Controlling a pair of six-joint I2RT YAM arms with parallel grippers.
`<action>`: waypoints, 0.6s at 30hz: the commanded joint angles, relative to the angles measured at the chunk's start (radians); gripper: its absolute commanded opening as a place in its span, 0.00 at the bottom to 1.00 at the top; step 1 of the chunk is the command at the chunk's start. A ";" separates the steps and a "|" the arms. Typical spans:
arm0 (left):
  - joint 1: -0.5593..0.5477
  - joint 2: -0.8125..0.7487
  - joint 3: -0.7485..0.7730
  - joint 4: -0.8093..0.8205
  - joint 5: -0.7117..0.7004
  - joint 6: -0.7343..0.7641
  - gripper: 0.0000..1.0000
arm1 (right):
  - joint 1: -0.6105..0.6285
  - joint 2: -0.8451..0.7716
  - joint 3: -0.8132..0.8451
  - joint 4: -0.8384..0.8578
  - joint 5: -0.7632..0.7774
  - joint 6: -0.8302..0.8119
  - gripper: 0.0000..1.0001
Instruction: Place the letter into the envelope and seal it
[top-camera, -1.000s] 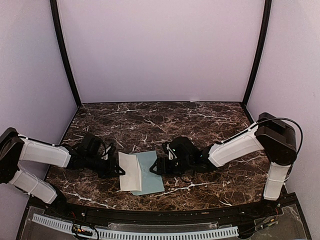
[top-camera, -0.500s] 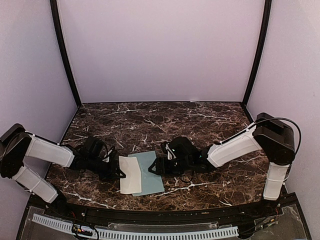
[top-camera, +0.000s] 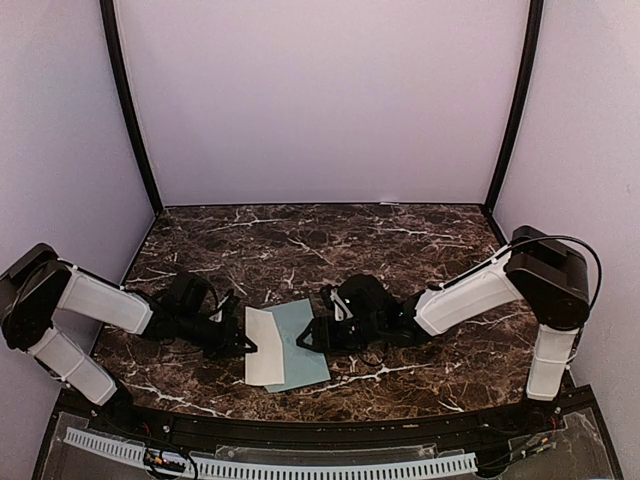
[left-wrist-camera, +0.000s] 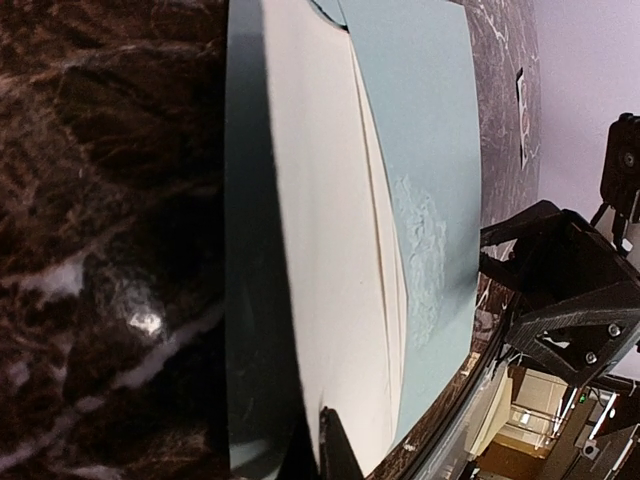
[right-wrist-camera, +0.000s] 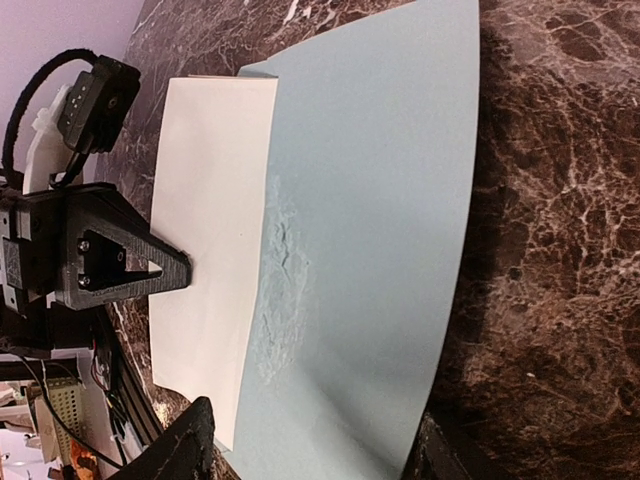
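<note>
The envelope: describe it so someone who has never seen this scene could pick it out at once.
On the dark marble table, look at the near edge, between the left gripper and right gripper. The envelope lies there: the only pale teal paper, whitish toward the left gripper.

We see a dark brown marble-patterned tabletop (top-camera: 350, 240), veined in white, running from the back wall to the near edge. Only the envelope (top-camera: 305, 345) lies directly on it. It is pale teal and flat, close to the near edge and about midway between the left and right edges. A whitish sheet (top-camera: 262, 345) covers the envelope's left side. We cannot tell whether this sheet touches the marble. The teal face shows a roughened patch near its middle.
</note>
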 joint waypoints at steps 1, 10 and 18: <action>0.002 0.012 -0.014 0.061 0.029 -0.006 0.00 | 0.011 0.013 -0.009 0.047 -0.022 -0.008 0.62; 0.002 0.055 -0.017 0.168 0.048 -0.044 0.00 | 0.011 0.021 -0.009 0.060 -0.045 0.007 0.53; 0.002 0.096 -0.020 0.213 0.070 -0.051 0.00 | 0.010 0.003 -0.028 0.093 -0.043 0.036 0.44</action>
